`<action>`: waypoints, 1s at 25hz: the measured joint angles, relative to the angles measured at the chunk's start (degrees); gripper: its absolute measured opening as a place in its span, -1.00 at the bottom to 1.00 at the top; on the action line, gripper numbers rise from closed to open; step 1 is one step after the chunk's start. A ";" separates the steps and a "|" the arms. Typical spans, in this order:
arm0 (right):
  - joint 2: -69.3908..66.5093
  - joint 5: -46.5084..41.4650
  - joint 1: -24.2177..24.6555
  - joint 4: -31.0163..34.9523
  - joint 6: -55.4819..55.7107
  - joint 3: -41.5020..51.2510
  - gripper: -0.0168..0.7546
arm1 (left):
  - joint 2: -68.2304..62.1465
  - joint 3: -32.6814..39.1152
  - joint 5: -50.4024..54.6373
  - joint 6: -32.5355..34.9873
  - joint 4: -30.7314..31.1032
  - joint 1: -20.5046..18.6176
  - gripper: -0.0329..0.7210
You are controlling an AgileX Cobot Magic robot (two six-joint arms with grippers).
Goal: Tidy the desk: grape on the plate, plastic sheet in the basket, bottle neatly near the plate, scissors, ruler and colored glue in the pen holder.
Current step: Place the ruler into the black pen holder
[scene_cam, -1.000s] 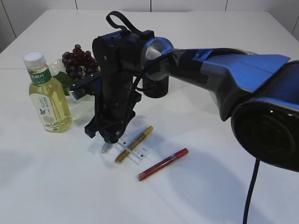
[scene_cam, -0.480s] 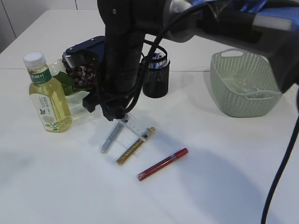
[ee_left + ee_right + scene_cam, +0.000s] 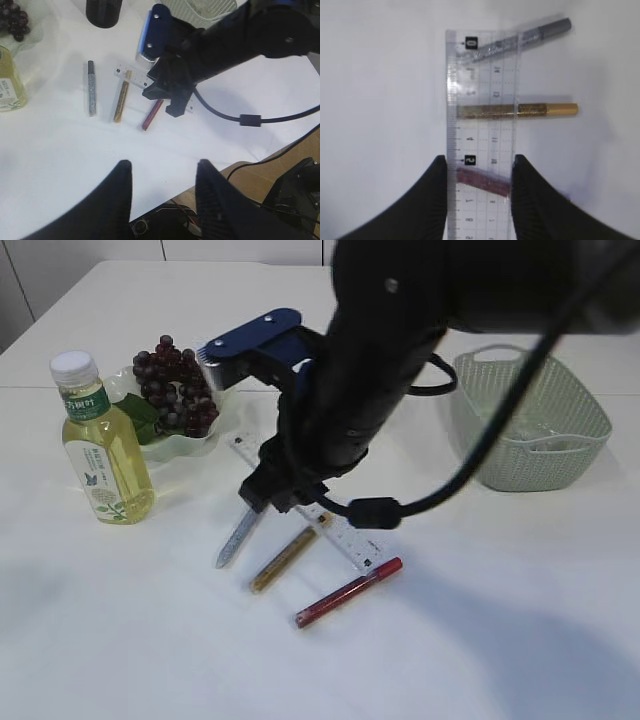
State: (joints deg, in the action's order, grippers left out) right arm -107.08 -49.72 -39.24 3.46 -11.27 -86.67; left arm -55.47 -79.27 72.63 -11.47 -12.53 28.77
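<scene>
My right gripper (image 3: pixel 477 167) is shut on the clear ruler (image 3: pixel 482 125) across its width and holds it above the table. Below it lie three glue pens: silver (image 3: pixel 520 37), gold (image 3: pixel 520 110) and red (image 3: pixel 482 181), the red one seen through the ruler. In the exterior view the ruler (image 3: pixel 340 535) slants over the silver (image 3: pixel 237 538), gold (image 3: pixel 288 558) and red (image 3: pixel 348 592) pens. The grape (image 3: pixel 175 385) lies on the plate (image 3: pixel 190 445), with the bottle (image 3: pixel 103 445) upright beside it. My left gripper (image 3: pixel 162 172) hangs open and empty, high over the table's near edge. The scissors are not in view.
The green basket (image 3: pixel 530 425) stands at the right with something clear inside. The black pen holder (image 3: pixel 103 7) stands at the back, hidden by the right arm (image 3: pixel 360 390) in the exterior view. White tabletop spreads in front of the pens.
The right arm has risen and swung to the right, carrying the ruler up off the glue pens. The pens, bottle and grape have stayed put.
</scene>
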 joint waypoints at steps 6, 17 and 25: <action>13.75 23.40 0.00 -3.14 0.00 20.12 -0.18 | 0.00 0.00 0.00 0.00 0.00 0.00 -0.09; 16.28 48.85 9.54 -3.94 0.89 23.71 -0.18 | 0.00 0.00 0.00 0.00 0.00 0.00 -0.09; 8.08 60.61 12.29 -3.46 0.02 16.43 -0.18 | -1.97 0.00 0.00 0.00 -0.14 0.00 -0.09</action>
State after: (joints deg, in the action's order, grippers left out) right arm -99.01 10.89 -26.95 0.00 -11.25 -70.24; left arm -57.43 -79.27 72.63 -11.47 -12.67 28.77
